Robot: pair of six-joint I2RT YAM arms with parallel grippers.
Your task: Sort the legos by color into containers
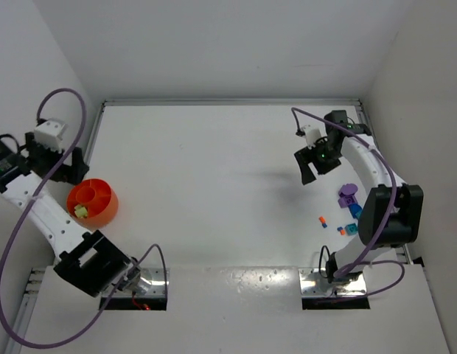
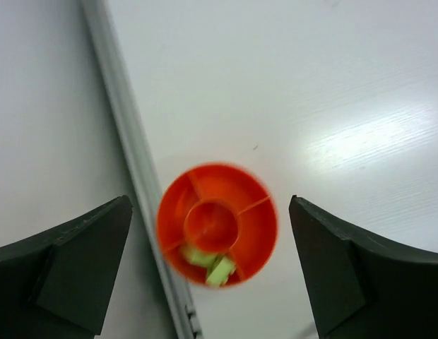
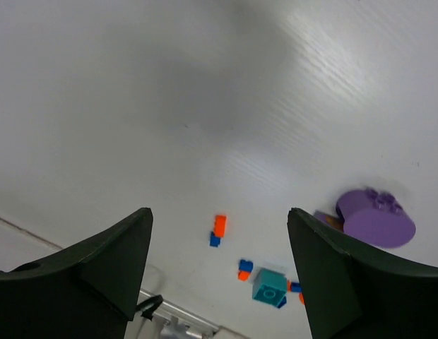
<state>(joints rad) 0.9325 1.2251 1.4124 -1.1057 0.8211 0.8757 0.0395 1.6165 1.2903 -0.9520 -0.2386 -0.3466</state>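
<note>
Sorting is at an early stage, I judge. The orange bowl (image 1: 105, 212) holds two lime bricks (image 2: 210, 263) in one outer compartment, and its other sections are bare. Directly above the bowl hangs the left pincer (image 2: 208, 205), jaws wide apart and empty. Far across the counter (image 1: 214, 162) from the bowl lie one purple round piece (image 3: 375, 219), one teal brick (image 3: 268, 286) and roughly three tiny orange-and-blue bits (image 3: 219, 224), all unsorted. The right pincer (image 3: 219, 212) hovers over bare table near them, parted and holding nothing.

The white table (image 1: 214, 184) is carrying an orange bowl (image 1: 107, 214) by its left edge; a round purple piece (image 1: 349, 194), a teal brick (image 1: 351, 229) and an orange brick (image 1: 323, 220) are lying near its right edge.
</note>
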